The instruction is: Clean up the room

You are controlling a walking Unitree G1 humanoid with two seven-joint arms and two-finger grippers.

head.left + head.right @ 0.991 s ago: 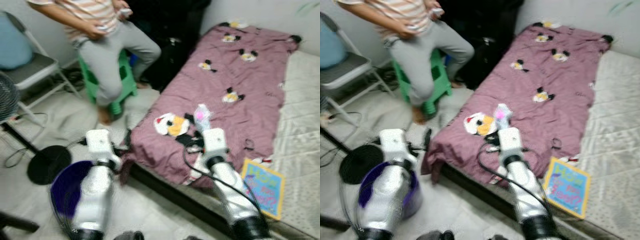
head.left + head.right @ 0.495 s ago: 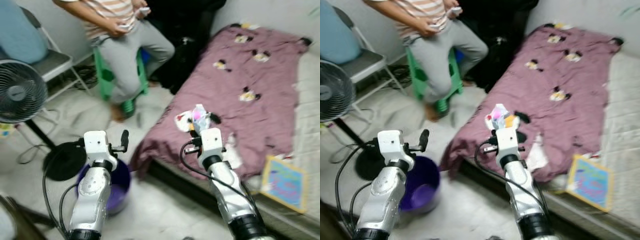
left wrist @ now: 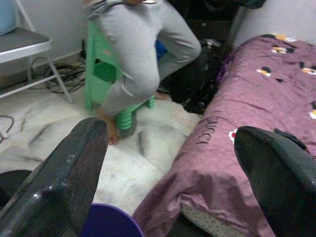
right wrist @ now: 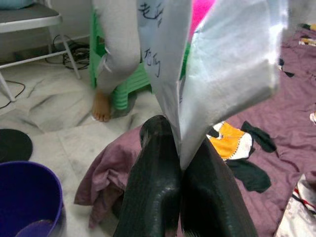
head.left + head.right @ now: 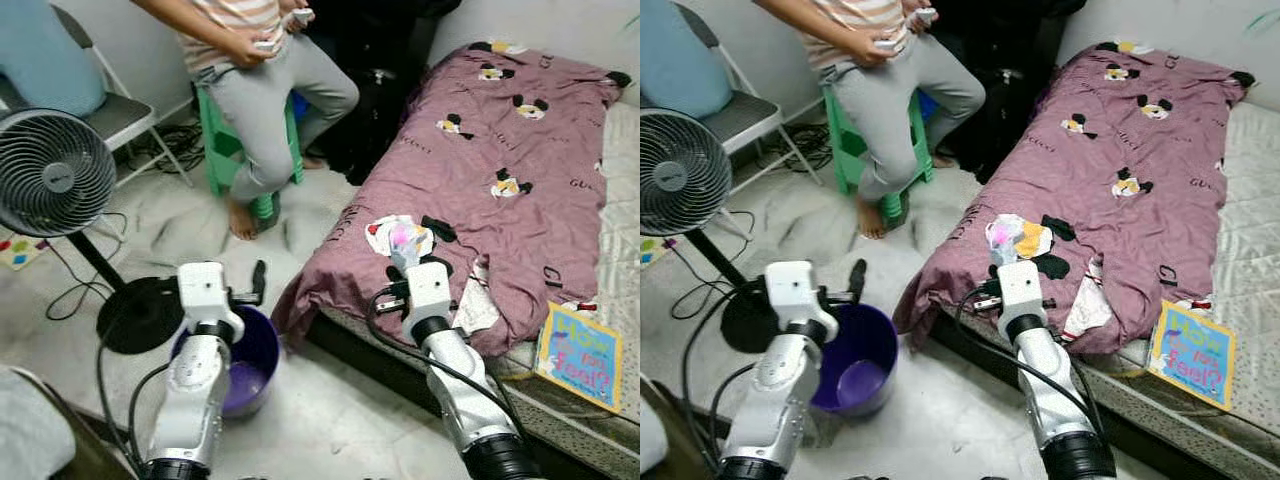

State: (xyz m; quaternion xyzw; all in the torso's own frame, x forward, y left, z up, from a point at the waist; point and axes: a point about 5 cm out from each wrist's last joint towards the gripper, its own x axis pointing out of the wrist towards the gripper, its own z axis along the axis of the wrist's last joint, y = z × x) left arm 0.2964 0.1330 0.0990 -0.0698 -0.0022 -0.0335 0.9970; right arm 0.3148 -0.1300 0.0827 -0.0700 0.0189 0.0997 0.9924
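The bedspread [image 5: 500,150] is mauve, dotted with black-eared cartoon faces. The bucket [image 5: 855,365] is deep purple, the plastic stool [image 5: 232,140] bright green. A silvery-white wrapper [image 4: 217,64] shows pink inside. The person's trousers [image 5: 275,100] are grey, the shirt [image 5: 235,20] striped orange and white.

You have one purple bucket [image 5: 862,362] on the floor, one standing fan [image 5: 52,185], one green stool [image 5: 235,150] with one person [image 5: 262,75] on it, one folding chair [image 5: 110,115], one bed [image 5: 520,150] with one maroon blanket [image 5: 1120,130], one picture book [image 5: 580,357], one crumpled wrapper [image 5: 1003,236], and two end effectors: left end effector [image 5: 258,280], right end effector [image 4: 178,185].
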